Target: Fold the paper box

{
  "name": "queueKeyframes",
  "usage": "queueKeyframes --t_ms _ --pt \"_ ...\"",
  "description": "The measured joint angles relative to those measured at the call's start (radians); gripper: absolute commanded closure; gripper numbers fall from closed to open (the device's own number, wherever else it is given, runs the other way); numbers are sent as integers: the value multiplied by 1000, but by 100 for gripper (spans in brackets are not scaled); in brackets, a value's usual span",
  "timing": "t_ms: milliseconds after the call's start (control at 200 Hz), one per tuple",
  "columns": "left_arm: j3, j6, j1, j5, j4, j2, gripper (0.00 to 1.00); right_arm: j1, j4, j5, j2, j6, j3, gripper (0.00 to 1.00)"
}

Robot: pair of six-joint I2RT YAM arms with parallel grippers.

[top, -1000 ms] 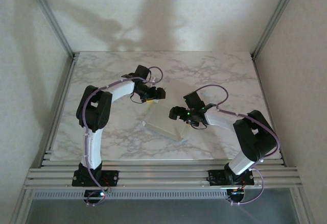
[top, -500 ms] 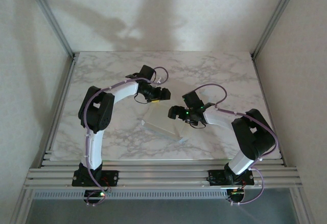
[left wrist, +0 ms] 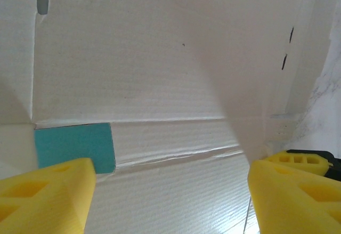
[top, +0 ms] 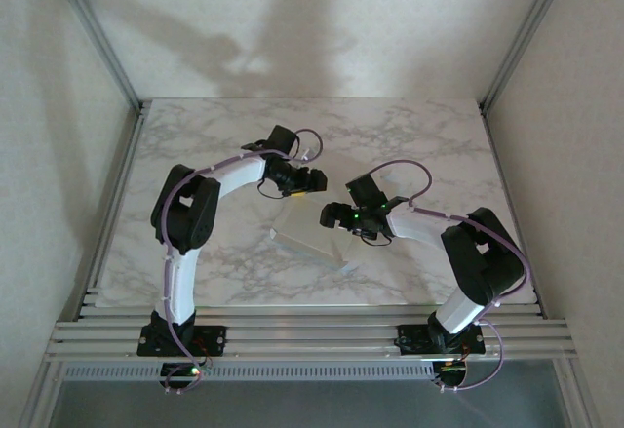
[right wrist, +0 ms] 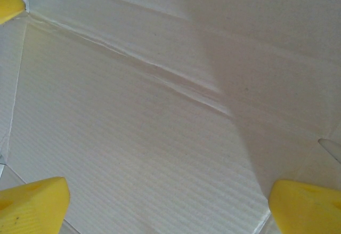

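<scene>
Hovering over the paper box (top: 308, 245), which lies mid-desk (top: 195, 136) as a creased, mostly flat white sheet between the arms, the left fingers (left wrist: 45, 191) and right fingers (right wrist: 306, 207) are both spread wide, pinching nothing. It looks like an early fold; next a flap must be caught and raised along its crease. From above, the wrists cover the sheet's far edge, so I cannot tell whether any flap stands
</scene>
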Motion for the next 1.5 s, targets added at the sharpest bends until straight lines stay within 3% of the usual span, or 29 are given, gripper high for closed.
queueKeyframes --t_ms 636,1071,1246,1502 --pt "0 -41 3 -32 48 9 23 15 0 17 14 -43 14 1" --pt "66 45 149 -136 37 -42 24 73 -4 60 55 -160 53 1" --pt "97 85 189 -210 -2 -38 27 90 -4 78 64 -180 60 1" --pt "130 108 229 -228 -60 13 35 92 -3 77 75 -192 69 1"
